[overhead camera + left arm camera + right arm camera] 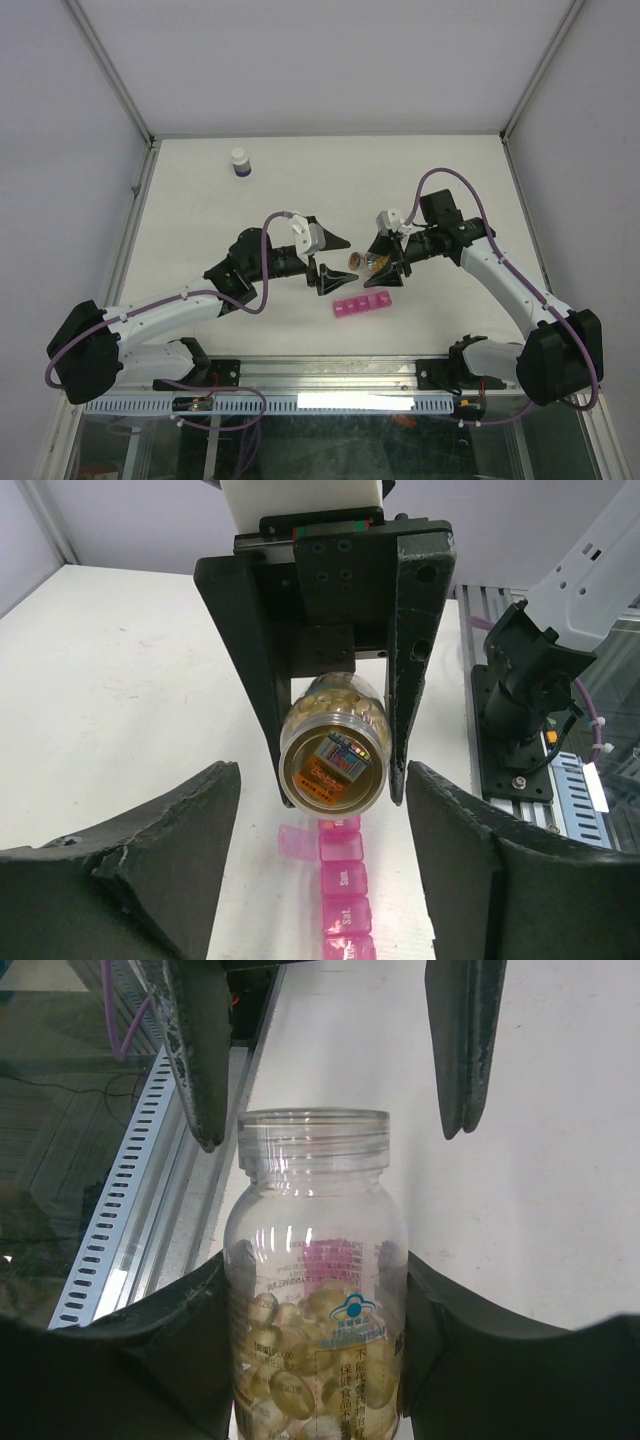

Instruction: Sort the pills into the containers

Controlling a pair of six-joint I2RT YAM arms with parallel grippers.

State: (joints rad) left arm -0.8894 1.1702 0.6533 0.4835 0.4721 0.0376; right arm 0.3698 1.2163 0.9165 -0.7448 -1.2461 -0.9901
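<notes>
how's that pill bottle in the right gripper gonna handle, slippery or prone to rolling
The bottle looks smooth and round, so probably slippery and apt to roll if released. Its loose capsules likely shift the weight when tilted.

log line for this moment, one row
right gripper: holding pill bottle | left gripper: open, straddling bottle mouth | pink pill box: on table, untouched

The pill bottle (pixel 358 263) is held in the right gripper (pixel 315 1290), just behind the containers (pixel 363 306) laid on the table (pixel 200 220); a capped bottle (pixel 240 162) is set far back-left.
</notes>
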